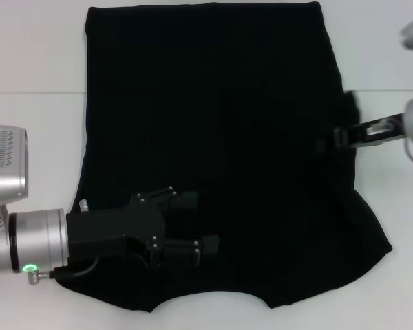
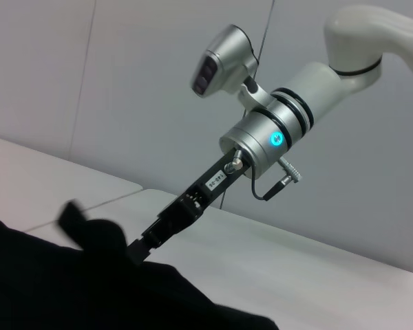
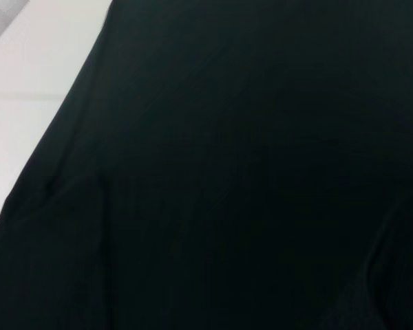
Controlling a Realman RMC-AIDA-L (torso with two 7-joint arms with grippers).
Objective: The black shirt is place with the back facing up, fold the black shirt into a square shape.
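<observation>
Presently the shirt (image 1: 220, 137) lies spread on the surface (image 1: 34, 55), part of its right side lifted, left pincer (image 1: 208, 242) spread empty over its near-left part, right pincer (image 1: 337, 137) at its right edge, grip indeterminate.

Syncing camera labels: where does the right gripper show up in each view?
Head view: right gripper at the right edge of the black shirt, mid-height.
Left wrist view: same gripper at centre, meeting the shirt edge.
Right wrist view: not in it; only shirt and table.
Shared landmark: the shirt edge against the white table.
</observation>
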